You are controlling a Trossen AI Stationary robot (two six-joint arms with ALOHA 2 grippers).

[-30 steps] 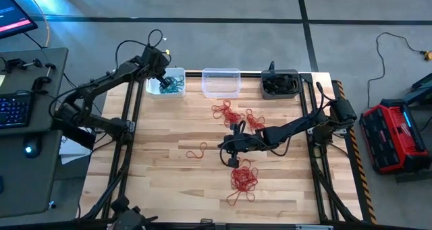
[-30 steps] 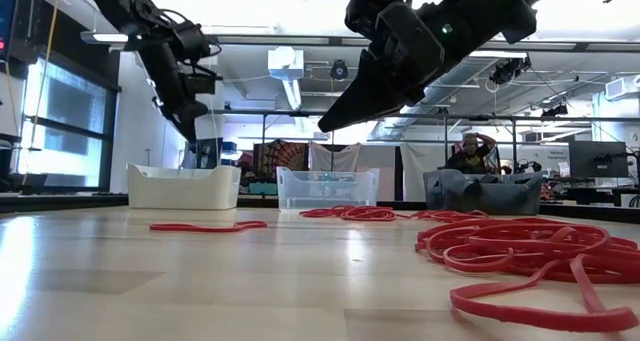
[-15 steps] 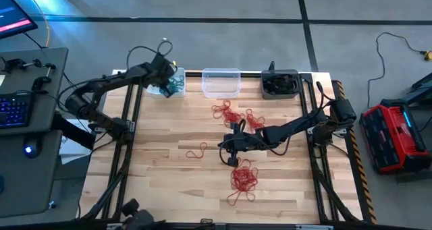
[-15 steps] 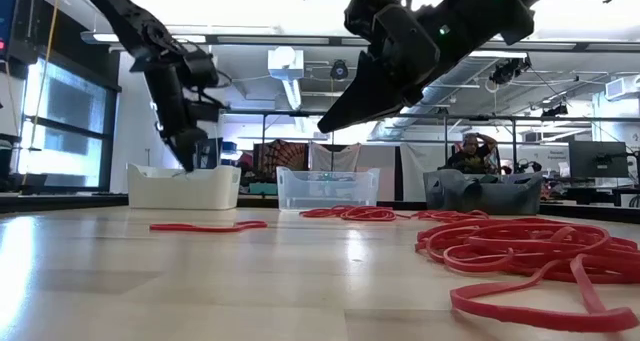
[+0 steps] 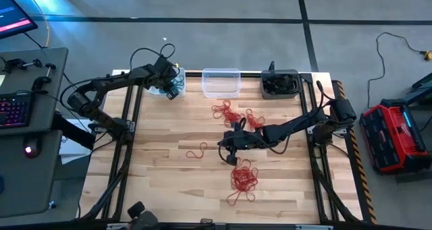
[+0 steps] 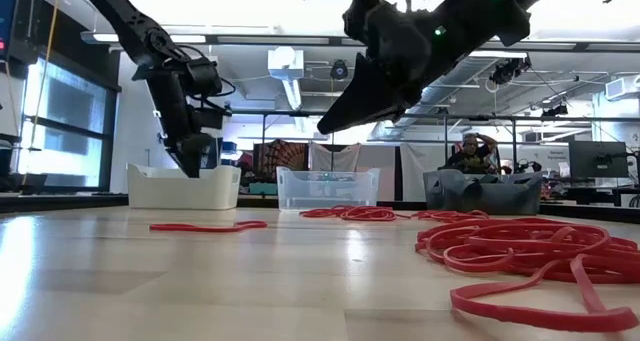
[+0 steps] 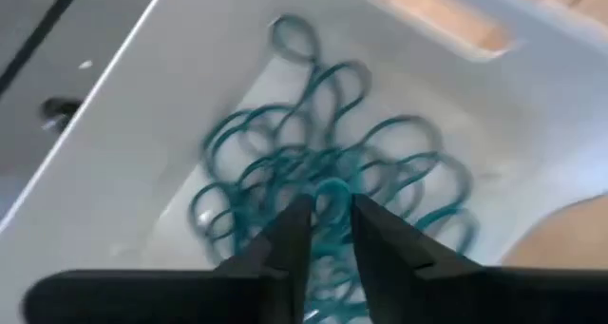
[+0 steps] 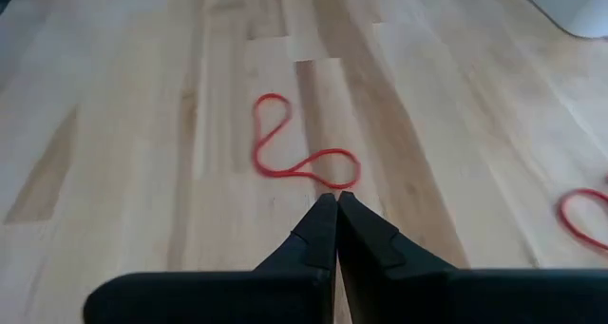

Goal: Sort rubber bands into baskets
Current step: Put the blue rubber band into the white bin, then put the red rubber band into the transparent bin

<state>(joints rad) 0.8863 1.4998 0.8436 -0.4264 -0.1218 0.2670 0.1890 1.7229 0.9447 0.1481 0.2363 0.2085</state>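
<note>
Left gripper [image 7: 323, 231] reaches down into the white basket [image 5: 156, 88] at the worktop's [image 5: 169, 183] far left corner, fingers slightly spread, the teal rubber bands [image 7: 332, 172] bunched right beneath and between its tips. Beside that basket stand the clear basket [image 5: 221, 82] and the dark grey basket [image 5: 280, 83]. Right gripper [image 8: 335, 202] hovers mid-worktop, fingers pressed together, empty; a lone red rubber band [image 8: 299, 158] lies just ahead of its tips, red piles [image 5: 244, 178] close on either side
</note>
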